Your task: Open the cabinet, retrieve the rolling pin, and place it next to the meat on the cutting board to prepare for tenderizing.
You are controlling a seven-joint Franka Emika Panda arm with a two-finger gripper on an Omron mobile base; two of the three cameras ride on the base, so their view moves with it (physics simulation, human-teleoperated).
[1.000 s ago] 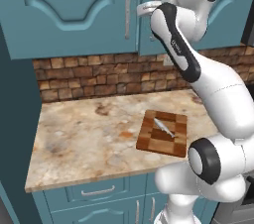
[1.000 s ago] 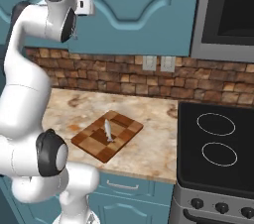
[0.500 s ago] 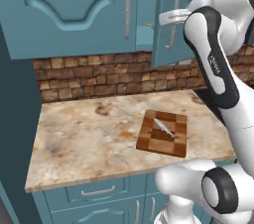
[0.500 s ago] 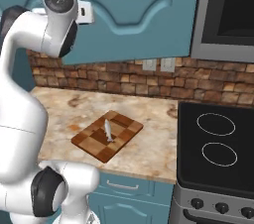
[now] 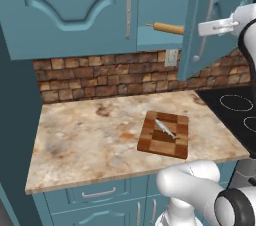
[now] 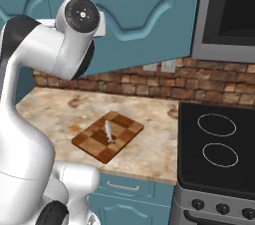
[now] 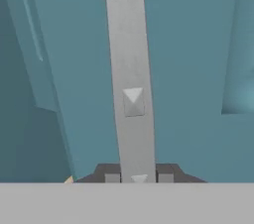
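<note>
Since the earlier frame the cabinet door (image 5: pixel 210 25) had swung well out on its right-hand hinge, and the opening behind it had come to show the rolling pin (image 5: pixel 166 28), which a closed door hid before. Nearest, on the tabletop (image 5: pixel 90 135), sat the cutting board (image 5: pixel 165 134) with the meat (image 5: pixel 165 128) lying slantwise across its middle. Above and right of the board, the claw (image 5: pixel 206 28) was clamped on the door's silver bar handle (image 7: pixel 130 69), the bar running up between the two dark fingertips (image 7: pixel 112 174) in the hand view. Farther back, the pin lay inside the cabinet (image 5: pixel 75 10). Its long axis ran left to right, nearly level. It lay to the left of the claw, a little farther in and at about the same height. By my judgement the claw would have to let go of the handle and travel left around the door's edge to reach it.
</note>
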